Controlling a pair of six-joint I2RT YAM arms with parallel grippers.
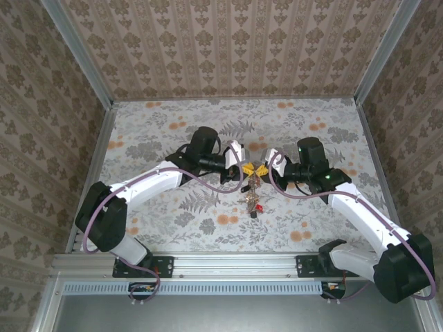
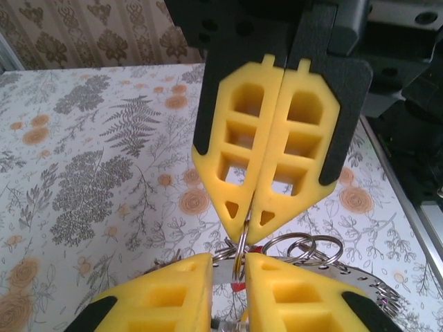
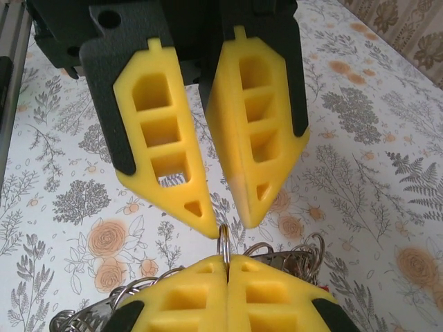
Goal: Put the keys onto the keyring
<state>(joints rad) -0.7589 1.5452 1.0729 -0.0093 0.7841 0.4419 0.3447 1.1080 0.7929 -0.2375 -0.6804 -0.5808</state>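
My two grippers meet tip to tip above the middle of the table, the left gripper [image 1: 243, 169] facing the right gripper [image 1: 261, 169]. My right gripper [image 3: 227, 266] is shut on a small split ring [image 3: 225, 241] that stands on edge. The left gripper [image 2: 228, 266] is open a little, and that ring sits in the gap between its fingers. Just behind is the flat grey keyring [image 2: 353, 277], with more split rings [image 2: 308, 245] along its rim. A red key head [image 2: 239, 286] peeks out under it. The keys [image 1: 252, 200] hang in a bunch below the grippers.
The floral tabletop [image 1: 173, 131] is walled by patterned panels at the back and both sides. A metal rail [image 1: 208, 266] runs along the near edge by the arm bases.
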